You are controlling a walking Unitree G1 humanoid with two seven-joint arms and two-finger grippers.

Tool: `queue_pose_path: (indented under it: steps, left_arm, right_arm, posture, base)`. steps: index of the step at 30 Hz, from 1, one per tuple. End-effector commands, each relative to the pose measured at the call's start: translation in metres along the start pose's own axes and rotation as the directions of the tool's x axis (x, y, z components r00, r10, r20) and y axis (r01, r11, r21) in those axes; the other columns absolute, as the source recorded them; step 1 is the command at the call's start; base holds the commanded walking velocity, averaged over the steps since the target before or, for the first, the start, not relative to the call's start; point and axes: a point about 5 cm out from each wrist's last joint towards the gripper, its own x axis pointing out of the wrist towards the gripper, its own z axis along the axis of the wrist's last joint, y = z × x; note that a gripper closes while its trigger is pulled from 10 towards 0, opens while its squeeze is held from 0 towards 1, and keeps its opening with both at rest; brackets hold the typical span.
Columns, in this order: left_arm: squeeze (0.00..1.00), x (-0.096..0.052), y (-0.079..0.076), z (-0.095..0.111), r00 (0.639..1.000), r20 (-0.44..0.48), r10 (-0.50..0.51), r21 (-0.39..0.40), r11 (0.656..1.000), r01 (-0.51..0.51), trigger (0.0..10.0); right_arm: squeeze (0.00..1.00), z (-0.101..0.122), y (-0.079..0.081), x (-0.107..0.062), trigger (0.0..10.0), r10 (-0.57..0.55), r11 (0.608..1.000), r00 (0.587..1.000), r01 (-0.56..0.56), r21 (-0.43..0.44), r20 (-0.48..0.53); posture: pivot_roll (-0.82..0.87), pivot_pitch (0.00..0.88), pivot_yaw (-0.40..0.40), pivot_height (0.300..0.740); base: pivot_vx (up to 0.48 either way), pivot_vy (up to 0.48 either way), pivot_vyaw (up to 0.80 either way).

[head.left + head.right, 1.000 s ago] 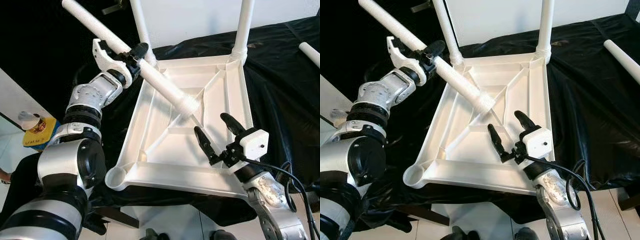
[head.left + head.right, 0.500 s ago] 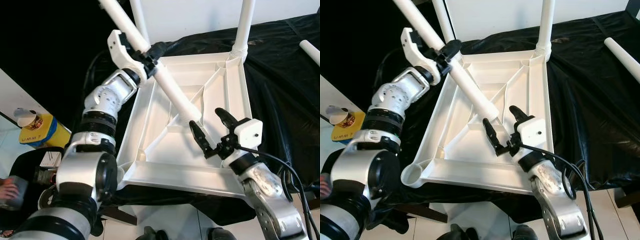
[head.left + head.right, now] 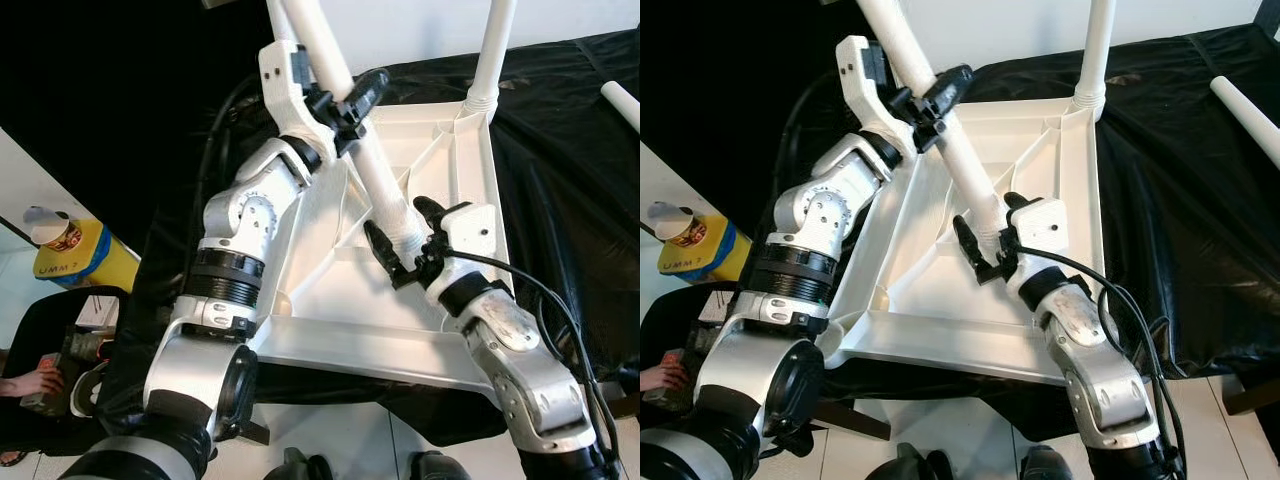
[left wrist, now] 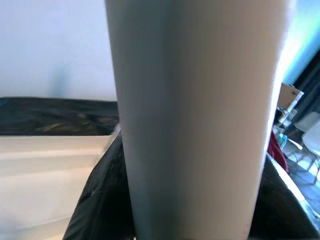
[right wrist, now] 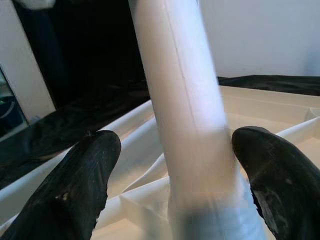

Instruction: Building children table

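The white table top [image 3: 330, 300] lay upside down on the black cloth [image 3: 560, 170]; the left tool [image 3: 345, 100] held a loose leg [image 3: 375, 175], pointing toward 11 o'clock; the right tool [image 3: 405, 240] stood wide around its foot; next, I think, guide it to a corner hole.

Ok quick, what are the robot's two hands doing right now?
Left end effector: shut on the white table leg.
Right end effector: open, its fingers either side of the same leg's lower end, not clamped on it.
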Motion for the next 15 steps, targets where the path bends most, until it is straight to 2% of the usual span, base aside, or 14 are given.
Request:
queue_pose_path:
  steps: [1, 3, 4, 6, 15]
  left_arm:
    - [0.0, -0.001, -0.01, 0.003, 0.994, 0.011, -0.106, 0.057, 0.993, 0.105, 10.0]
    - [0.0, -0.001, -0.024, -0.003, 0.989, 0.002, -0.147, 0.075, 0.986, 0.146, 10.0]
    - [0.0, -0.001, -0.024, -0.003, 0.989, 0.002, -0.147, 0.075, 0.986, 0.146, 10.0]
    - [0.0, 0.0, -0.035, -0.007, 0.985, -0.004, -0.175, 0.091, 0.981, 0.174, 10.0]
    - [0.0, 0.001, -0.054, -0.014, 0.973, -0.015, -0.229, 0.14, 0.963, 0.229, 10.0]
  right_arm:
    - [0.0, -0.004, 0.003, 0.003, 10.0, -0.001, 1.0, 1.0, 0.001, -0.002, -0.031]
    - [0.0, -0.005, 0.001, 0.01, 10.0, -0.016, 1.0, 0.999, 0.015, -0.023, -0.049]
    - [0.0, -0.005, 0.001, 0.01, 10.0, -0.016, 1.0, 0.999, 0.015, -0.023, -0.049]
    - [0.0, -0.004, -0.003, 0.018, 10.0, -0.04, 0.999, 0.997, 0.037, -0.036, -0.066]
    - [0.0, -0.002, -0.006, 0.032, 10.0, -0.067, 0.996, 0.993, 0.06, -0.069, -0.096]
  posture:
    - [-0.21, 0.112, 0.128, 0.74]
    - [-0.21, 0.108, 0.126, 0.74]
    - [-0.21, 0.108, 0.126, 0.74]
    - [-0.21, 0.104, 0.124, 0.74]
    - [-0.2, 0.096, 0.118, 0.74]
  base:
    - [0.0, 0.0, 0.0]
    - [0.0, 0.0, 0.0]
    - [0.0, 0.0, 0.0]
    - [0.0, 0.0, 0.0]
    - [0.0, 0.0, 0.0]
